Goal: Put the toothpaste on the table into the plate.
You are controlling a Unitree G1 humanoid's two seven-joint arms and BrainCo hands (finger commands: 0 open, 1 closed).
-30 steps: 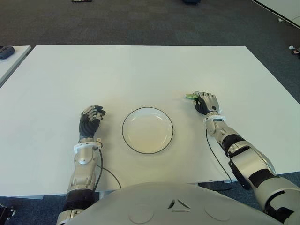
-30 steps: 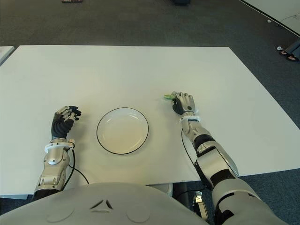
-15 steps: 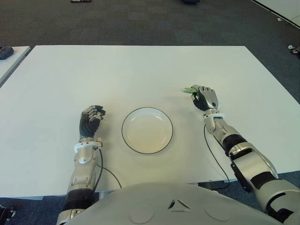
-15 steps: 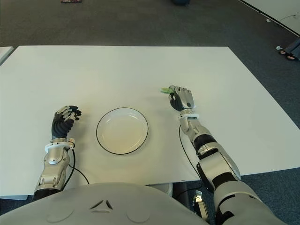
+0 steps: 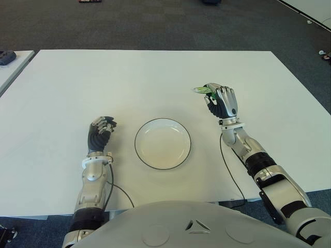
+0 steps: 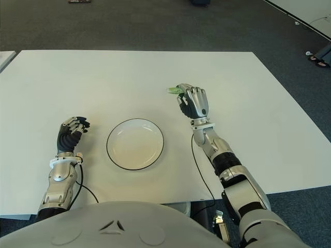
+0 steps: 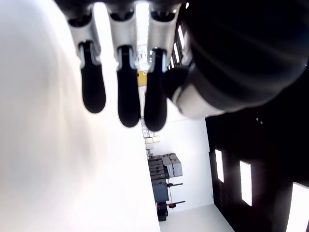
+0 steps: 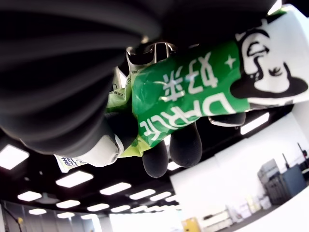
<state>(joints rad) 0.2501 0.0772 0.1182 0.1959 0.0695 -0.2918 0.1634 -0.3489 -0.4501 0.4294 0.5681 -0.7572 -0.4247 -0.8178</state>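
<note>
My right hand (image 5: 221, 101) is raised above the white table (image 5: 155, 77), to the right of and a little beyond the plate, and is shut on a green-and-white toothpaste tube (image 8: 193, 96). One end of the tube (image 5: 200, 90) pokes out of the fist on its left side. The white plate (image 5: 163, 143) with a dark rim lies near the table's front edge and holds nothing. My left hand (image 5: 101, 130) shows to the left of the plate, fingers (image 7: 120, 92) curled and holding nothing.
A dark object (image 5: 6, 57) lies on a second table at the far left. Grey carpet lies beyond the table's far edge. A black cable (image 5: 230, 165) runs along my right forearm.
My right hand has lifted the toothpaste off the table and carried it upward and slightly left, towards the plate's side. The left hand has not moved.
</note>
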